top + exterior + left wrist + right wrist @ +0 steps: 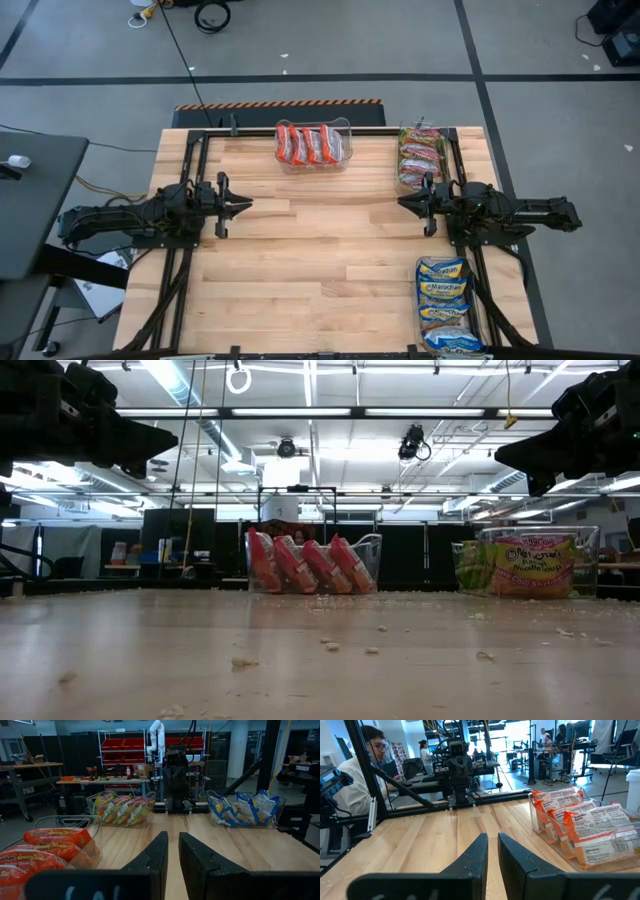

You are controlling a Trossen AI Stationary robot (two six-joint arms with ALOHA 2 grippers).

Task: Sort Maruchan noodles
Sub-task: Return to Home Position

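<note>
The Maruchan noodles stand sorted by colour in three clear bins. Red packets (313, 145) (580, 827) fill the bin at the far edge's middle. Green packets (420, 155) (122, 810) fill one at the far right, and blue-and-yellow packets (447, 305) (245, 810) one at the near right. My left gripper (247, 207) (173, 836) hovers level over the table's left side and points right. Its fingers are shut with only a narrow slit between them, and nothing is in them. My right gripper (402, 203) (493, 837) faces it from the right side, likewise shut and holding nothing.
Bare wooden tabletop (320, 250) lies between the two grippers, dusted with small crumbs (330, 645). Black rails (300, 131) frame the table's far edge and sides. A person (360, 775) sits beyond the table's left side.
</note>
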